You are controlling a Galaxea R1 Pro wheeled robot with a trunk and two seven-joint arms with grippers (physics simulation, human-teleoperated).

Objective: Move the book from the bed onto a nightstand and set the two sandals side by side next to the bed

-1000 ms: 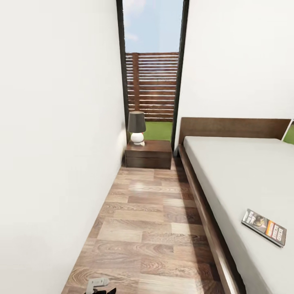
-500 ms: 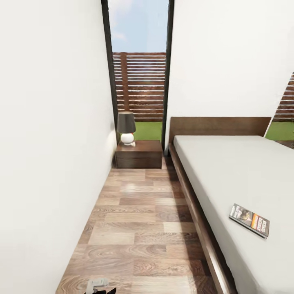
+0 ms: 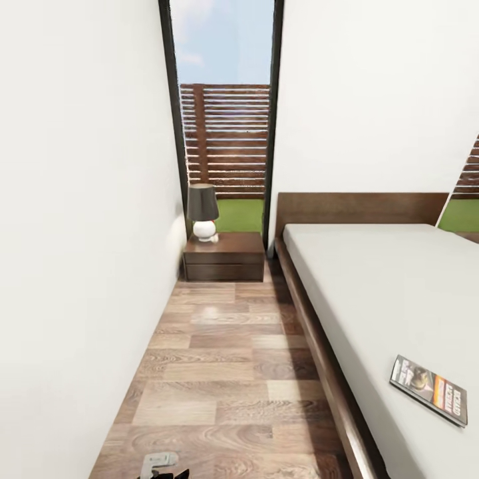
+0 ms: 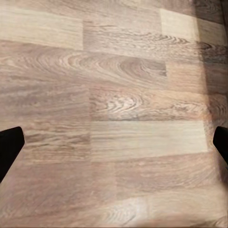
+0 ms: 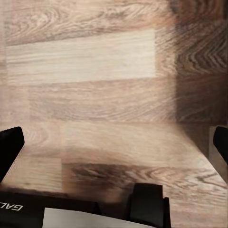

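The book (image 3: 429, 389), a thin paperback with a dark cover and an orange band, lies flat on the pale mattress of the bed (image 3: 372, 279) near its left side. Past the floor strip, the dark wooden nightstand (image 3: 225, 256) stands against the window wall beside the headboard. My left gripper (image 4: 114, 142) hangs open over bare wood planks, its black fingertips (image 4: 9, 147) at the picture's edges. Over the floor too, my right gripper (image 5: 114, 142) is open with nothing between its fingers. The sandals are out of view.
A small lamp (image 3: 202, 211) with a dark shade takes up the left part of the nightstand top. A white wall (image 3: 80, 266) closes the left side of the narrow wood-floor aisle (image 3: 226, 372). The bed's dark frame rail (image 3: 319, 352) borders the aisle on the right.
The whole head view has shifted with the camera, first towards the right and then a little closer. The book, nightstand and lamp have not moved themselves.
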